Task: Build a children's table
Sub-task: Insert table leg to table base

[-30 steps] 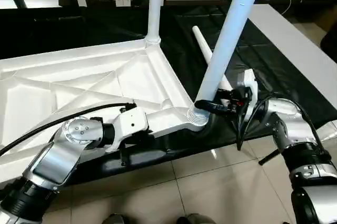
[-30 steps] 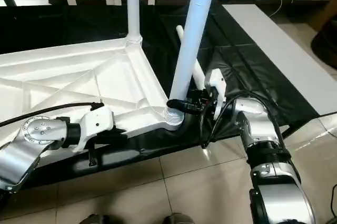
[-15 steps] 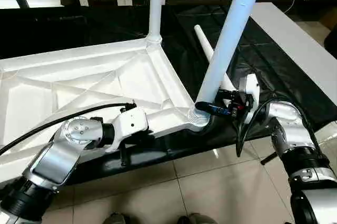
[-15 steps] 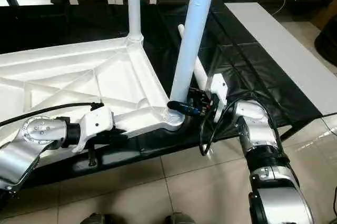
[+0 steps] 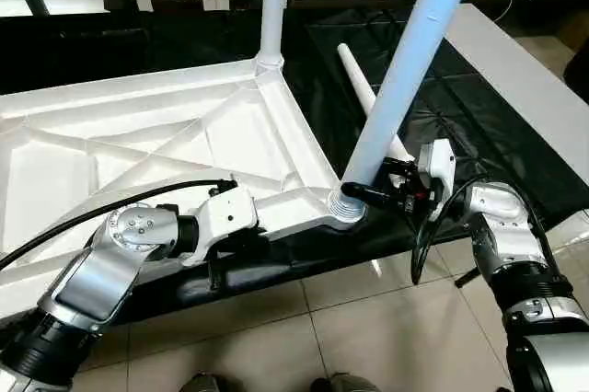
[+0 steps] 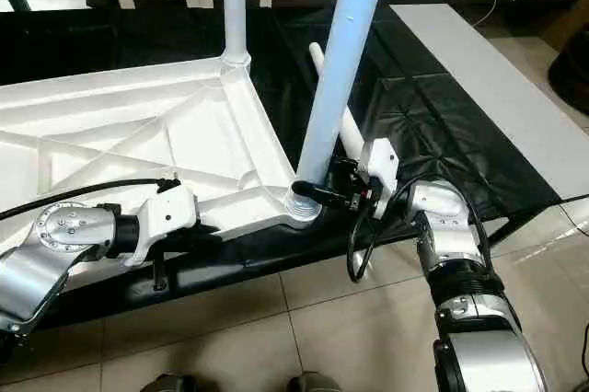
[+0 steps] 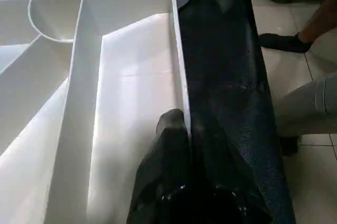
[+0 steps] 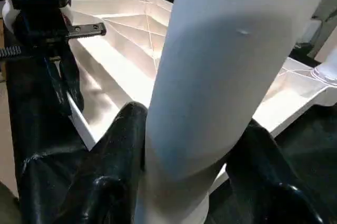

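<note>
Tilting: long white tapered tube leg [image 5: 405,70] leaning further in corner socket [image 5: 347,205], seating unfinished.
Right gripper [image 5: 368,191]: clasping leg.
Left gripper [image 7: 181,129]: pinching white ribbed plastic tabletop's [image 5: 138,144] rim.

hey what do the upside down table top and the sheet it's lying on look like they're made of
The table top looks like moulded white plastic, smooth with a slight sheen: thin cast ribs cross its underside and light glints off the walls. The sheet under it looks like thin black plastic film or coated fabric, since it wrinkles and shines; which one is unclear.
</note>
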Robot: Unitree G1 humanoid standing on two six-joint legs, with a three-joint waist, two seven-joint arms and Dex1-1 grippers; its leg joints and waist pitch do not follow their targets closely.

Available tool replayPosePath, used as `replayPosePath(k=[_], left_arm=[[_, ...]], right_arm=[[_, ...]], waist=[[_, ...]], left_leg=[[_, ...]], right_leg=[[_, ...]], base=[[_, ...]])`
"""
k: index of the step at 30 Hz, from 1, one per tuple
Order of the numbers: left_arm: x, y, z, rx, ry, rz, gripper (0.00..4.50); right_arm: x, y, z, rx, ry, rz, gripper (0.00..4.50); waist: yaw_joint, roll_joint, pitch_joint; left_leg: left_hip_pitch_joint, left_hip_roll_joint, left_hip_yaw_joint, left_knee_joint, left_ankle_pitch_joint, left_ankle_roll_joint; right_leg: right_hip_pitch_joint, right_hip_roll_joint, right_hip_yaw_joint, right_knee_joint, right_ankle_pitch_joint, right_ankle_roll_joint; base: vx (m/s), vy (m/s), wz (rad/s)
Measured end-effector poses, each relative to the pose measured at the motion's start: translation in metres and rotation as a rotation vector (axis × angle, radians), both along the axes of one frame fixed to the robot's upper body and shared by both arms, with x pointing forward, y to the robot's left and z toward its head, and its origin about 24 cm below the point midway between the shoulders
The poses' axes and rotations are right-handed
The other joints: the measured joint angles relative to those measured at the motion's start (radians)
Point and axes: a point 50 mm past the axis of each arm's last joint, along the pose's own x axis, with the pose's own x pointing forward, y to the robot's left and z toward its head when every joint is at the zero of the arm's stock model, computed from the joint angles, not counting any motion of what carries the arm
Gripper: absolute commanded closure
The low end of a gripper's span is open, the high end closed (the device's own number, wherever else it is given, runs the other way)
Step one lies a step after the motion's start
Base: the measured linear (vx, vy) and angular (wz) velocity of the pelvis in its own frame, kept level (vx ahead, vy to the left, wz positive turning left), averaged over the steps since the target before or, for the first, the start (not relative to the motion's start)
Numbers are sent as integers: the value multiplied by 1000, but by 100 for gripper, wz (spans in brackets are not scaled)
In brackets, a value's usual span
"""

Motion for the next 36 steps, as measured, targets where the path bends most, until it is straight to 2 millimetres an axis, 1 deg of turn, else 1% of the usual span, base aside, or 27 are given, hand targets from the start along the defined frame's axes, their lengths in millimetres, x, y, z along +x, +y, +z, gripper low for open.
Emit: replayPosePath(k=[6,11,14,24,28,32,33,34,35,36], left_arm=[[0,1,-1,3,4,5,450],[1,2,-1,5,7,10,450],[1,2,-1,7,10,13,450],[1,3,-2,10,15,15,450],[1,4,-2,12,21,21,450],[7,3,-1,19,36,56,450],[10,2,-1,21,39,82,450],[16,-2,-2,13,41,125,450],[23,-9,-2,10,38,180,450],[27,-11,-2,7,42,209,450]], right_arm=[[0,1,-1,-13,-26,3,263],[3,3,-1,-10,3,0,262],[6,5,-1,-15,16,1,262],[6,6,-2,-13,20,1,262],[7,8,-3,-14,23,-13,262],[9,16,-7,3,28,-68,261],[11,20,-8,10,30,-99,260],[13,23,-10,15,30,-154,260],[18,33,-10,15,8,-224,260],[20,35,-11,12,-2,-274,258]], waist=[[-5,2,-1],[-8,2,-2],[-8,2,-2],[-9,3,-3],[-9,1,-5],[-10,-4,-8],[-10,-3,-9],[-10,-3,-10],[-11,-1,-10],[-11,-1,-10]], left_leg=[[1,0,0,0,-1,-1],[2,0,-1,0,-1,-2],[2,0,-1,-1,-2,-3],[5,0,-1,-3,-2,-3],[8,0,-1,-4,-2,-4],[11,0,0,-8,-1,-7],[12,0,0,-8,0,-7],[14,0,0,-8,0,-7],[15,-1,0,-8,0,-8],[16,-1,0,-8,0,-8]], right_leg=[[1,0,0,0,0,0],[2,0,0,1,0,0],[2,0,0,1,0,0],[4,0,0,0,0,0],[5,0,0,0,0,0],[6,0,0,0,0,0],[7,0,0,0,0,0],[7,0,0,0,0,0],[5,0,1,0,-1,2],[4,0,1,-1,-3,5]], base=[[0,0,0],[0,0,0],[0,0,0],[0,0,0],[0,0,0],[0,0,0],[0,0,0],[0,0,0],[0,0,0],[0,0,0]])
